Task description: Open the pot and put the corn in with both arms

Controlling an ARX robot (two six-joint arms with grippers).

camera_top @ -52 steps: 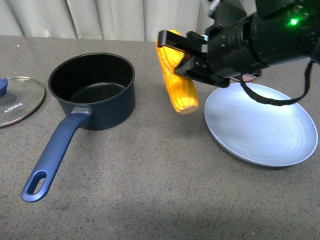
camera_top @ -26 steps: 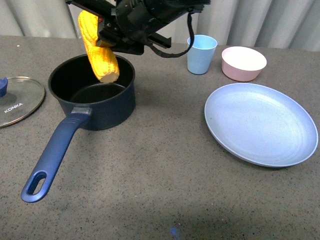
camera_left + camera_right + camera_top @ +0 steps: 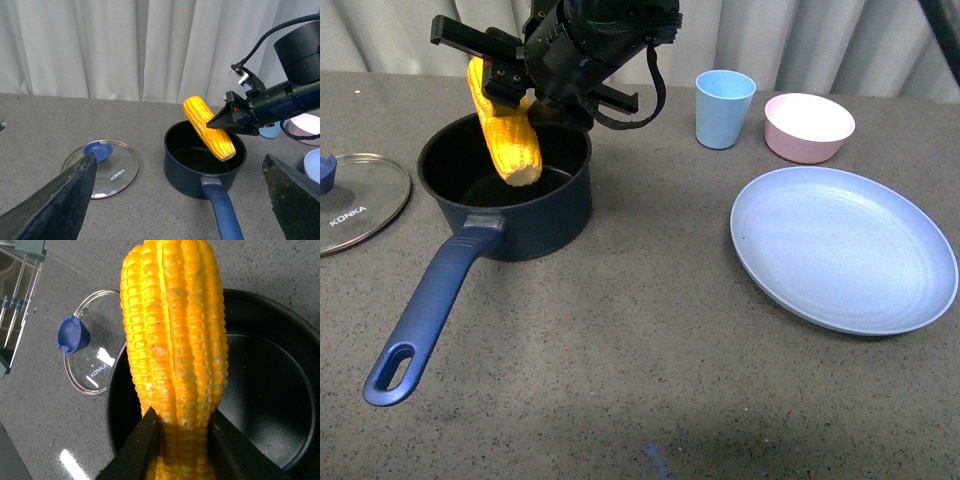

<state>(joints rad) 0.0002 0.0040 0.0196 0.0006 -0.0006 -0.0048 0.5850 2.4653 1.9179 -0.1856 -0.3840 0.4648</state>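
The navy pot (image 3: 535, 215) stands open at the table's left, its blue handle (image 3: 425, 310) pointing toward me. Its glass lid (image 3: 355, 200) with a blue knob lies flat to the pot's left. My right gripper (image 3: 495, 72) is shut on the corn (image 3: 505, 140) and holds it tilted, its lower end dipping inside the pot's rim. The right wrist view shows the corn (image 3: 175, 355) between the fingers (image 3: 137, 445) above the black interior (image 3: 265, 395). The left wrist view shows the pot (image 3: 192, 177), the corn (image 3: 207, 127) and the lid (image 3: 107, 167); my left gripper (image 3: 185, 200) is open and empty, back from the pot.
A light blue plate (image 3: 845, 250) lies at the right. A light blue cup (image 3: 723, 108) and a pink bowl (image 3: 807, 126) stand behind it. Curtains hang along the table's far edge.
My right gripper has carried the corn from beside the plate leftward over the pot, then lowered its end into the pot's mouth. The lid and pot have not moved.
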